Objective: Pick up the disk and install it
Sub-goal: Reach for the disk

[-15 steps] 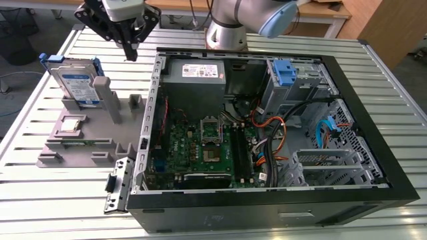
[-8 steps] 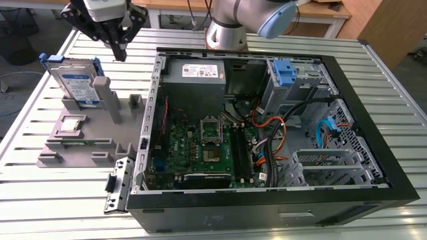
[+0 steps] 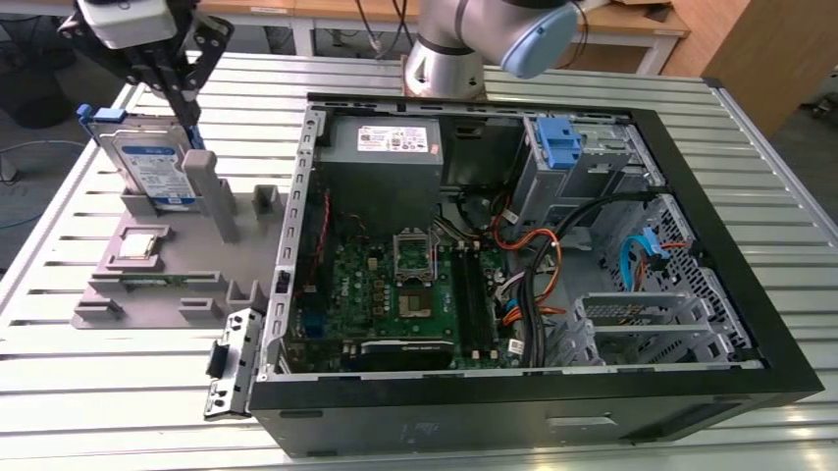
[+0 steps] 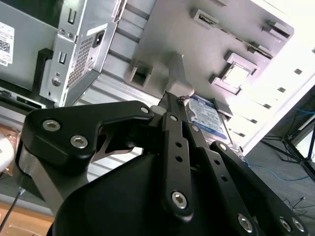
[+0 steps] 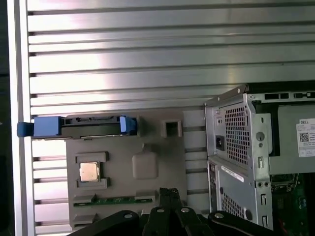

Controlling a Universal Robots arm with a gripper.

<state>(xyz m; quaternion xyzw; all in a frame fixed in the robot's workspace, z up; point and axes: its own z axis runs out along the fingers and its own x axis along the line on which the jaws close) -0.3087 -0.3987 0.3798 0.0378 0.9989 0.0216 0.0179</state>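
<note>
The disk [image 3: 155, 167] stands on edge in a slot of the grey fixture [image 3: 157, 285] at the exterior view's left: a silver drive with a white and blue label, framed by a blue carrier. My gripper [image 3: 190, 113] hangs just above its top edge, towards the end nearer the computer case, with its dark fingers shut together and nothing between them. The second wrist view has the closed gripper [image 4: 174, 96] close beside the disk's label [image 4: 209, 115]. The first wrist view looks down on the disk's top edge [image 5: 78, 126], with the gripper [image 5: 169, 191] over the fixture.
An open computer case [image 3: 733, 285] lies on the slatted metal table, with a grey power-supply box [image 3: 392, 142], a motherboard [image 3: 406, 285] and a drive bay with a blue latch [image 3: 560, 147]. The arm's base [image 3: 445, 59] stands behind the case. A chip [image 5: 89, 171] sits in the fixture.
</note>
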